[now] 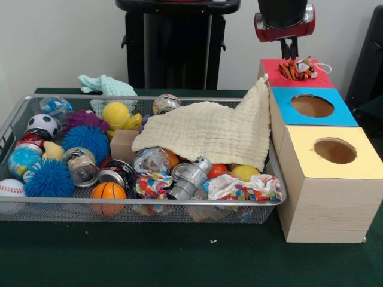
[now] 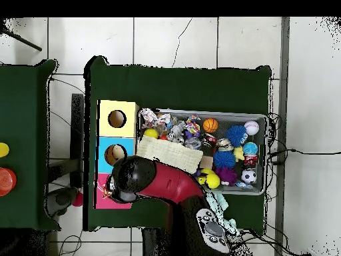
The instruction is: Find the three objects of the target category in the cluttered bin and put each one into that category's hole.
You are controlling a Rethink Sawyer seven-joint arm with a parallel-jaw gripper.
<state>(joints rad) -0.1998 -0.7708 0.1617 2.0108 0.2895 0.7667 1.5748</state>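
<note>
The end effector (image 1: 291, 50) hangs from the red and black arm directly above the red-painted surround of the far hole (image 1: 294, 73), its two dark fingers drawn narrow and close together, with their tips just over the orange tiger (image 1: 298, 69); whether they touch it cannot be told. That soft striped plush toy lies on the red square, its white cord loop trailing toward the right edge of the pale wooden box (image 1: 326, 197). Nearer the camera on the same grained box, the blue-surrounded hole (image 1: 312, 106) and the yellow-surrounded hole (image 1: 335, 150) stand open and round. Just beside the box on the green counter (image 1: 179, 257) sits the cluttered bin (image 1: 149, 201), a shallow silver mesh basket with a thick rim. A crinkled cream cloth (image 1: 215, 128) drapes from the bin up against the box. Spiky blue rubber balls (image 1: 87, 140), a small basketball (image 1: 108, 191), shiny crushed cans (image 1: 84, 170) and a smooth yellow ball (image 1: 115, 113) crowd the bin.
</note>
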